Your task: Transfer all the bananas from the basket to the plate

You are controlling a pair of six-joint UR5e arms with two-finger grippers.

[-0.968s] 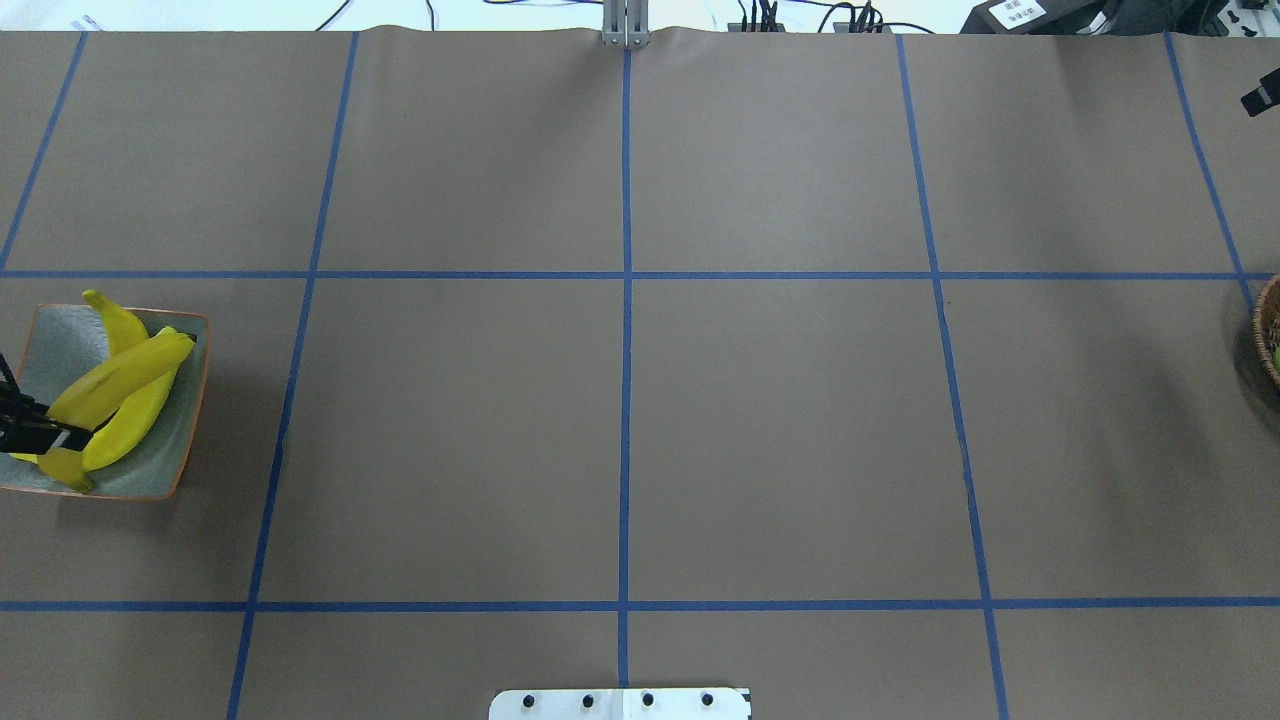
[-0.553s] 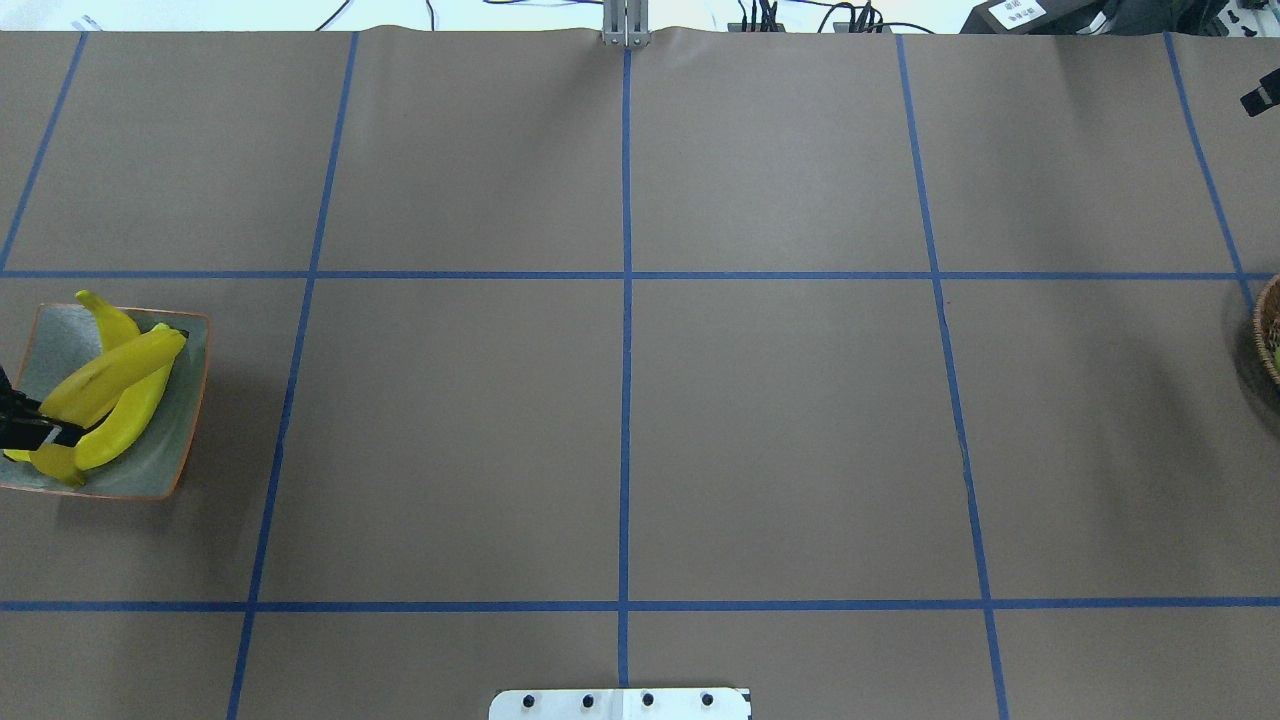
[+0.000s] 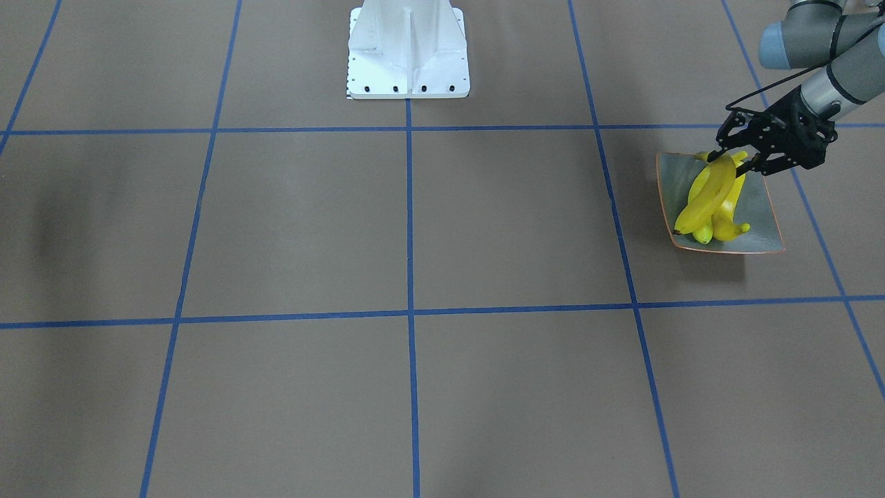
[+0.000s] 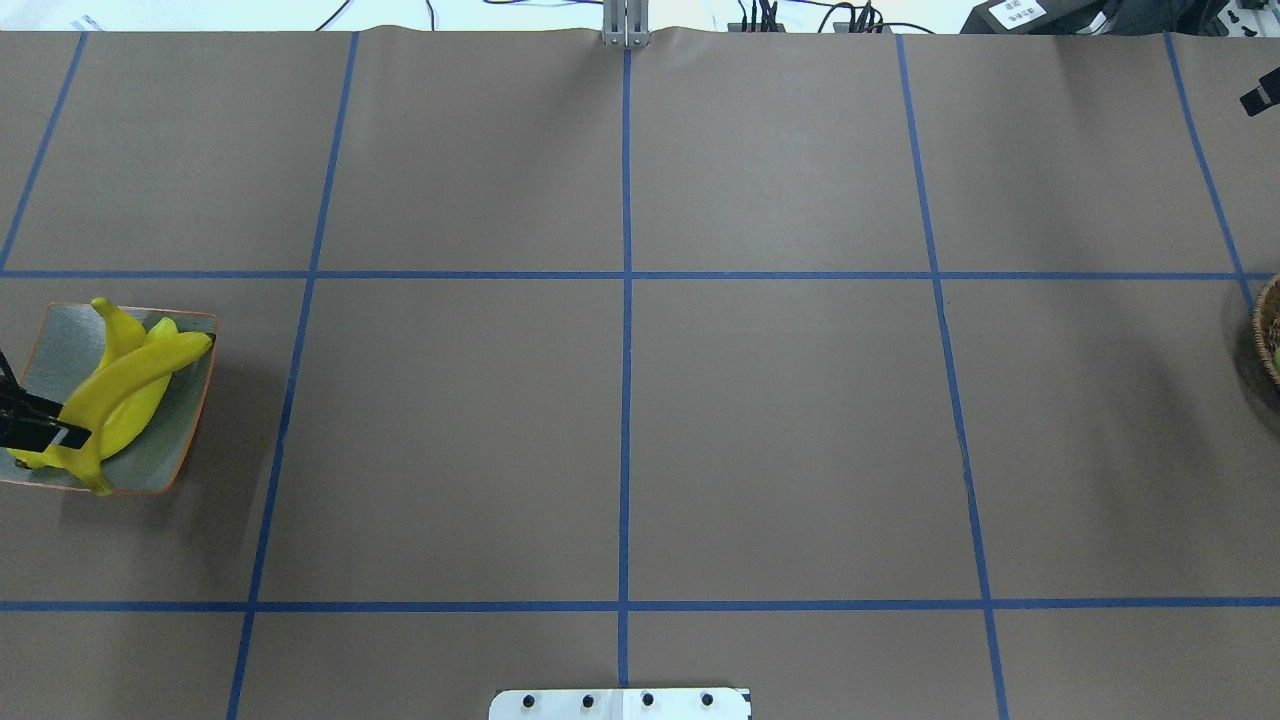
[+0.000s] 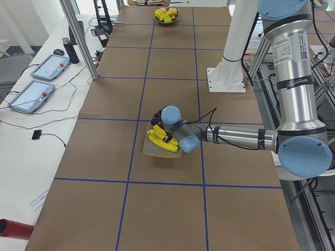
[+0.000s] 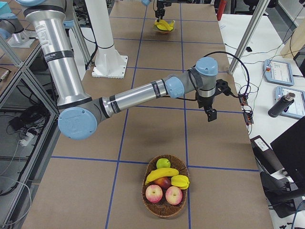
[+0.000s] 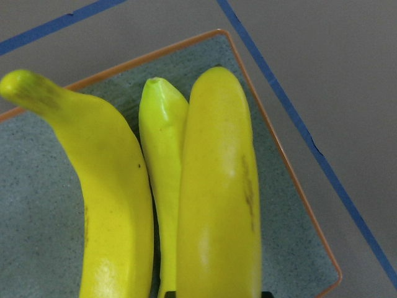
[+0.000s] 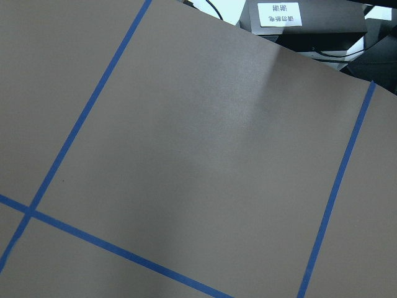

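1. Lying at the left end of the counter point(image 4: 780, 430), the plate point(image 4: 62, 345) is carrying three bananas point(image 3: 712, 207). The basket point(image 6: 164, 212) is sitting well apart at the right end, holding a fourth banana point(image 6: 161, 174) on top of apples point(image 6: 163, 193) and beside a green fruit point(image 6: 163, 163).
2. Blue tape point(image 4: 625, 300) is dividing the brown counter into squares, and the white base point(image 3: 408, 48) is standing at the robot's edge. Two tablets point(image 5: 49, 68) are lying and a dark bottle point(image 5: 70, 49) is standing on a side desk point(image 5: 21, 136) along the far edge.
3. The left arm point(image 5: 235, 137) is reaching out low and almost level over the counter, and its pincer point(image 3: 734, 159) is slanting down at the plate's robot-side corner.
4. That pincer is opening around the near end of the top banana point(image 4: 130, 375). This banana is stretching along the two lower ones, its free tip lying near the plate's far rim.
5. The right arm point(image 6: 143, 93) is stretching across the counter with its wrist bent downward. Its pincer point(image 6: 209, 114) is hanging over bare paper toward the far edge, apart from the basket. I cannot tell whether its fingers are parted.
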